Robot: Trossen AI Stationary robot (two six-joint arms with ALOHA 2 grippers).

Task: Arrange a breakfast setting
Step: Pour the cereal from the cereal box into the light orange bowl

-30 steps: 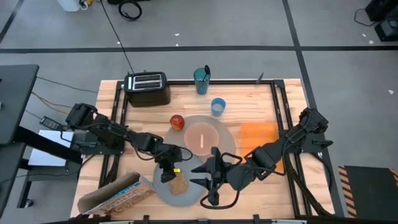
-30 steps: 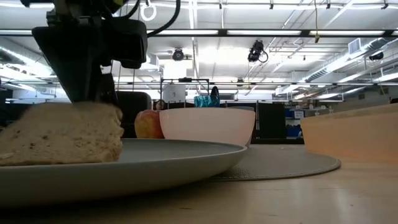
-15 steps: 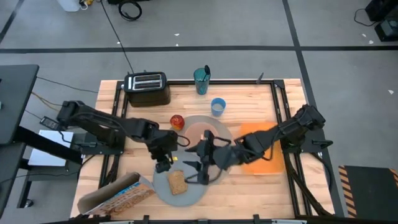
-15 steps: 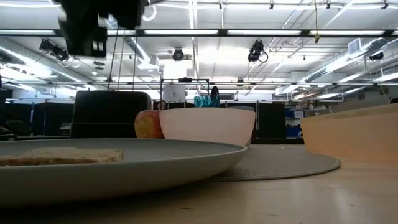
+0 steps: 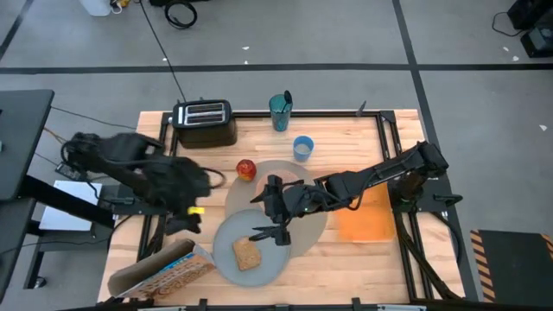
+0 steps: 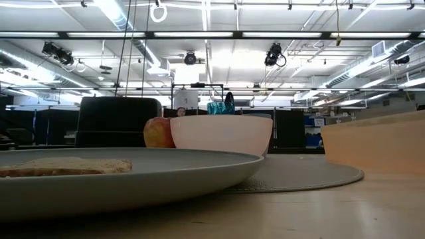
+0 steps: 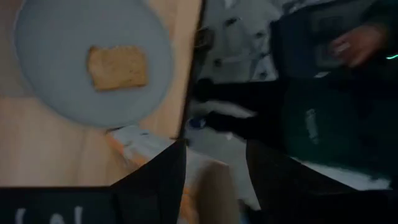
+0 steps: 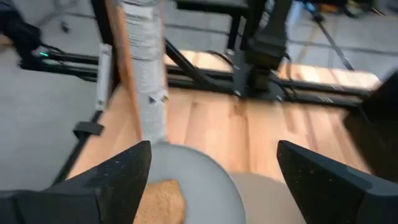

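Toast slice [image 5: 247, 254] flat on plate [image 5: 226, 233] | pink bowl under right arm

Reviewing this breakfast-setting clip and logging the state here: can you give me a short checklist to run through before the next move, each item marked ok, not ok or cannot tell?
1. Toast slice lies flat on the grey plate: ok.
2. Right gripper empty, fingers wide open above the placemat by the plate: ok.
3. Left gripper empty, fingers apart, drawn out to the table's left edge: ok.
4. Pink bowl sits on the placemat, partly under the right arm: ok.
5. Apple at the placemat's rim, blue cup off the placemat: ok to reach.
6. Metal spoon location: cannot tell.
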